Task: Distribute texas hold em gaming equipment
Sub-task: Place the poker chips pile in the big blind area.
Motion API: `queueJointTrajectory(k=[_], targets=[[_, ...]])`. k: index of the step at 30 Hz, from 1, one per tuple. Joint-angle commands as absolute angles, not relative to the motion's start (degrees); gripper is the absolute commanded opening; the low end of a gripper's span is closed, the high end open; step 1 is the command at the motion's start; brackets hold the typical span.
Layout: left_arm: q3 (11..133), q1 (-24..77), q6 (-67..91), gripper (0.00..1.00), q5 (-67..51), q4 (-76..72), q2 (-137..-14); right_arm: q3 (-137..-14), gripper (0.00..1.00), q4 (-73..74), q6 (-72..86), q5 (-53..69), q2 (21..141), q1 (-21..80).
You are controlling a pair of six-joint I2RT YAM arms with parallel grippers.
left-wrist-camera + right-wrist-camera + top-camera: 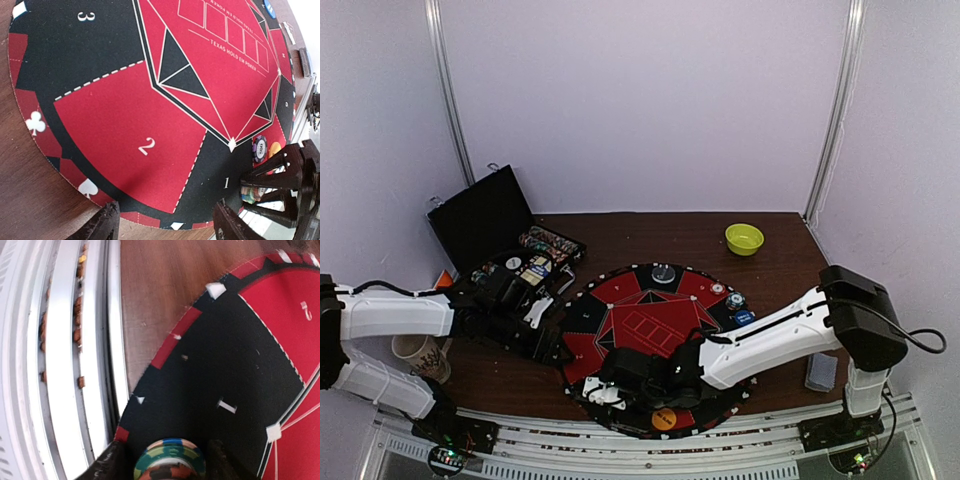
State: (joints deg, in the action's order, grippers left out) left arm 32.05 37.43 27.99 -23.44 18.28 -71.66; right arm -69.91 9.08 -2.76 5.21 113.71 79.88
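Observation:
A stack of striped-edge poker chips (170, 462) stands on the black seat-1 patch of the round red-and-black mat (210, 380). My right gripper (162, 460) straddles the stack, open, with a thin gap showing on each side. In the top view that gripper (600, 388) is at the mat's near left rim. My left gripper (165, 220) hangs open and empty over the mat's edge (150, 100) by seat 2. A single chip (260, 148) and an orange button disc (274, 149) lie beside seat 1. More chips (663, 272) sit at the mat's far side and a blue button disc at its right side.
An open black case (485, 215) holding chips (548, 243) stands at the back left. A lime-green bowl (744, 238) sits at the back right. A paper cup (420, 357) is by the left arm. A grey-blue object (820, 372) lies right of the mat. Metal rails (65, 365) run along the near edge.

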Motion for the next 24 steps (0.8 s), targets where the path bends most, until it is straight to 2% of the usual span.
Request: queueJointTrajectory(k=[1, 3, 14, 17, 20, 24], targets=[[33.5, 36.9, 26.7, 0.67, -22.4, 19.2, -70.2, -70.5, 0.68, 20.2, -2.7, 4.2, 118.1, 81.3], [33.3, 36.8, 26.7, 0.67, -22.2, 19.2, -70.1, -71.2, 0.73, 20.2, -2.8, 4.9, 117.6, 81.3], [33.7, 36.8, 26.3, 0.67, -22.1, 18.8, -70.4, -72.0, 0.78, 16.7, -2.4, 6.0, 104.3, 80.7], [33.8, 36.8, 26.1, 0.67, -22.1, 18.6, -70.1, -69.0, 0.76, 16.0, -0.2, 5.6, 99.5, 79.2], [33.8, 36.8, 25.9, 0.67, -22.0, 18.6, -70.3, -63.8, 0.69, 17.1, 0.4, 5.2, 95.9, 77.1], [33.9, 36.8, 25.7, 0.67, -22.0, 18.5, -70.6, -60.7, 0.67, 19.2, -1.7, 5.7, 96.1, 74.8]])
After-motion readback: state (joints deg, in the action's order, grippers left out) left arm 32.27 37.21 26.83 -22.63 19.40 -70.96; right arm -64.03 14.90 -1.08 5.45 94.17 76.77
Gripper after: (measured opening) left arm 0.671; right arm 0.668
